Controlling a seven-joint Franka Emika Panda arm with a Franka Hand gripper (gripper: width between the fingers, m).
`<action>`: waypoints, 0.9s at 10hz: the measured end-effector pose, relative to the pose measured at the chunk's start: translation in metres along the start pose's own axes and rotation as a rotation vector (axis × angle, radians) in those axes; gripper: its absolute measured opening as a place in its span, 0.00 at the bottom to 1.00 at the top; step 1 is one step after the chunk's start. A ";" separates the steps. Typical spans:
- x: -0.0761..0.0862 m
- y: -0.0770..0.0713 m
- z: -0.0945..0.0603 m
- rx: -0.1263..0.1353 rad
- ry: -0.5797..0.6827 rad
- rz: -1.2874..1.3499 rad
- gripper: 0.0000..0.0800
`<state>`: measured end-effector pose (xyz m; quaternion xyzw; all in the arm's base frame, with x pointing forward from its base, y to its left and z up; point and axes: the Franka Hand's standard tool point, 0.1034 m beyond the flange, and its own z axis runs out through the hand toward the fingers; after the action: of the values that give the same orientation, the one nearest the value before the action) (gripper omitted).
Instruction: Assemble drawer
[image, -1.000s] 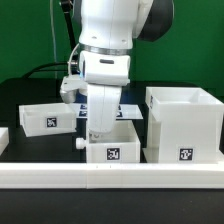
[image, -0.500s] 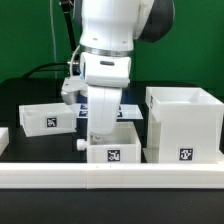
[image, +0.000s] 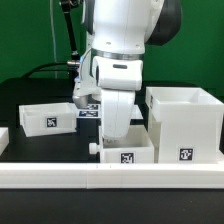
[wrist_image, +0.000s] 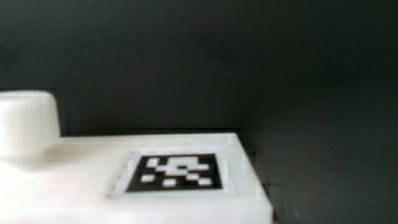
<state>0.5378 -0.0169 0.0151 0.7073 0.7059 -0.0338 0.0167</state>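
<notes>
The white arm (image: 120, 40), smooth and rounded in glossy plastic, reaches down from above. Its tapered lower end stands in the open top of the middle tray (image: 135, 152). The fingers are nearly closed there and clamped on something.

The middle tray is a shallow, straight-walled box of matt white plastic on the black worktop (image: 45, 150). A square black-and-white tag (image: 127, 157) sits on the wall facing the camera, and a short round knob (image: 93, 148) sticks out sideways towards the exterior view's left. In the wrist view the same tray fills the lower part of the picture as a flat white face with crisp edges. That face carries a blurred checkered tag (wrist_image: 178, 170), and the knob (wrist_image: 22, 125) shows as a plain stubby cylinder. Behind it the worktop (wrist_image: 267, 60) is dull, dark and even.

Just beside this tray, on the exterior view's right, stands the housing (image: 185, 120). It is a tall cube with thin walls, an open top and its own small tag low on the front. A second shallow tray (image: 45, 118), also tagged, lies well apart on the exterior view's left. Between it and the arm a strip of the flat marker board (image: 88, 110) shows. A long, square-edged white rail (image: 60, 180) runs across the front.
</notes>
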 end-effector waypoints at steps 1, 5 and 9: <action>0.000 0.000 0.001 0.001 0.000 0.001 0.05; 0.009 0.003 0.002 -0.001 0.003 0.007 0.05; 0.016 0.004 0.002 -0.014 0.008 0.022 0.05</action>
<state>0.5418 -0.0016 0.0115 0.7150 0.6984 -0.0258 0.0194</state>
